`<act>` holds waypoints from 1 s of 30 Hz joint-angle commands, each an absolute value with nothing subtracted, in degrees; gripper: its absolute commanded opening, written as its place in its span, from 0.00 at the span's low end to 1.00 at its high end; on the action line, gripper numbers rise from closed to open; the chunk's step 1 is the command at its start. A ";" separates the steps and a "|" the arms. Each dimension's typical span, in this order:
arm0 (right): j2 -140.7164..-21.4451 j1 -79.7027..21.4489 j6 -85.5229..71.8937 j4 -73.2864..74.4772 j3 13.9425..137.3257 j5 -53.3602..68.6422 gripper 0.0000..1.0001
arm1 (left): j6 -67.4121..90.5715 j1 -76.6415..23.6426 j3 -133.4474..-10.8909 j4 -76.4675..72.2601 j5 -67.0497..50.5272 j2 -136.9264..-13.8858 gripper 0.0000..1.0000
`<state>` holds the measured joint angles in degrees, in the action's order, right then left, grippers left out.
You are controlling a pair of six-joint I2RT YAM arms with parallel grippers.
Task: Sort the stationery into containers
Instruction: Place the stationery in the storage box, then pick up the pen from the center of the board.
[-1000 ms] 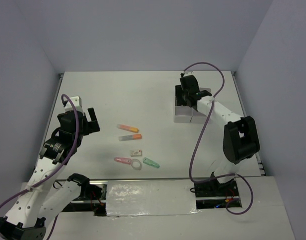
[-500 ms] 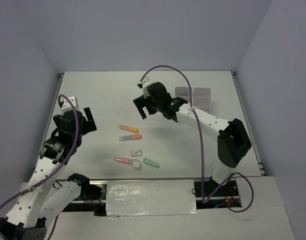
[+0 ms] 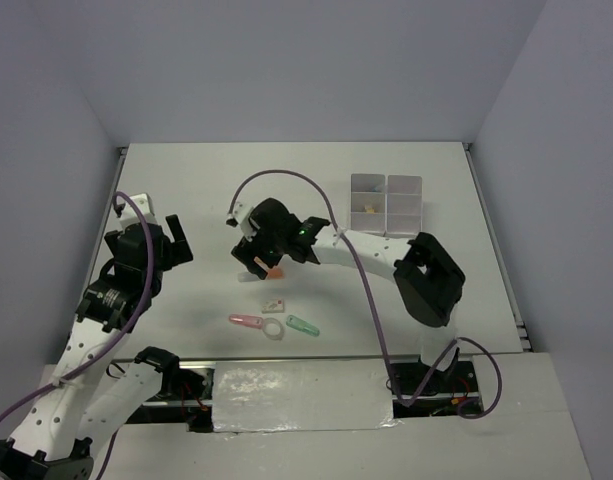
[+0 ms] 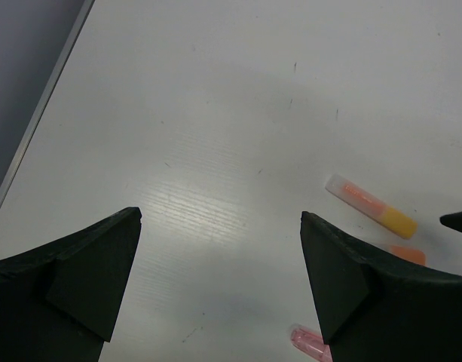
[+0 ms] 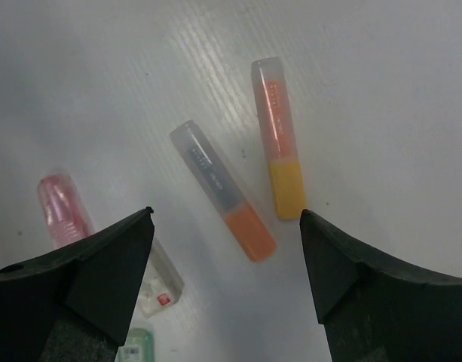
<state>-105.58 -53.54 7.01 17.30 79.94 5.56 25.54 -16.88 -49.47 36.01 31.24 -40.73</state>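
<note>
Two highlighters (image 5: 223, 192) mid-frame on the counter (image 4: 215, 113), below released, empty right fingers (image 5: 102, 264). Left fingers (image 4: 80, 271) released too, hovering at frame left

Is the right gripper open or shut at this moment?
Open. The right gripper shows both fingers far apart in its wrist view, with nothing between them; an orange-tipped highlighter lies on the table below.

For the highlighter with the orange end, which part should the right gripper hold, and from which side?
Mid-barrel, probably straight from above. The orange-ended highlighter lies flat on the table, long and slim, clear of the yellow-ended highlighter, so the open right gripper can close across its narrow width.
</note>
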 commanded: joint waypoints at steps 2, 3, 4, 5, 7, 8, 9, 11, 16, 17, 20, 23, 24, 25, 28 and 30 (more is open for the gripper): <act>-113.27 -53.96 12.12 17.65 86.65 1.68 0.84 | 24.79 -16.61 -50.01 34.63 30.50 -39.90 0.99; -114.42 -53.88 12.82 18.19 88.92 1.41 0.81 | 24.79 -16.52 -50.01 34.63 30.32 -39.82 0.99; -116.35 -53.88 13.88 18.89 89.90 1.15 0.80 | 24.70 -16.61 -50.01 34.54 30.15 -39.73 0.99; -117.24 -53.88 14.32 19.24 91.83 0.62 0.77 | 24.70 -16.61 -49.92 34.54 30.15 -39.73 0.99; -119.87 -53.88 15.20 20.30 93.68 0.09 0.76 | 24.61 -16.61 -49.92 34.45 29.97 -39.73 0.99; -120.75 -53.79 15.47 21.17 95.34 0.09 0.73 | 24.70 -16.61 -49.92 34.45 29.97 -39.73 0.99; -121.46 -53.88 15.73 21.53 95.97 -1.22 0.72 | 24.61 -16.61 -49.83 34.45 29.88 -39.73 0.99; -123.39 -53.88 16.08 22.58 97.20 -1.06 0.69 | 24.61 -16.61 -49.92 34.37 29.80 -39.64 0.99; -126.38 -53.61 15.73 22.59 97.21 -0.53 0.64 | 24.52 -16.61 -49.92 34.19 29.45 -39.64 0.99; -127.08 -53.35 15.38 22.67 97.56 -0.35 0.63 | 24.43 -16.61 -49.92 34.28 29.36 -39.73 0.99; -128.05 -52.91 15.12 22.76 97.73 -0.26 0.58 | 24.35 -16.61 -49.92 34.19 29.18 -39.81 0.99; -128.49 -52.56 15.03 22.76 97.73 -0.26 0.48 | 24.35 -16.61 -49.92 34.19 29.09 -39.81 0.99; -128.67 -52.30 15.12 22.76 97.82 -0.26 0.44 | 24.35 -16.61 -49.92 34.19 29.09 -39.73 0.99; -128.67 -52.03 15.12 23.11 97.74 0.61 0.38 | 24.26 -16.61 -49.92 34.10 29.09 -39.73 0.99; -128.06 -51.42 15.03 23.12 96.68 0.97 0.19 | 24.35 -16.61 -49.92 34.19 29.18 -39.73 0.99; -126.83 -51.07 14.85 22.07 95.89 0.88 0.07 | 24.35 -16.61 -49.92 34.19 29.18 -39.64 0.99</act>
<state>-127.35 -52.01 14.68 21.58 96.07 0.97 25.45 -16.91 -49.47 35.94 29.30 -40.23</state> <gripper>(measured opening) 0.324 0.993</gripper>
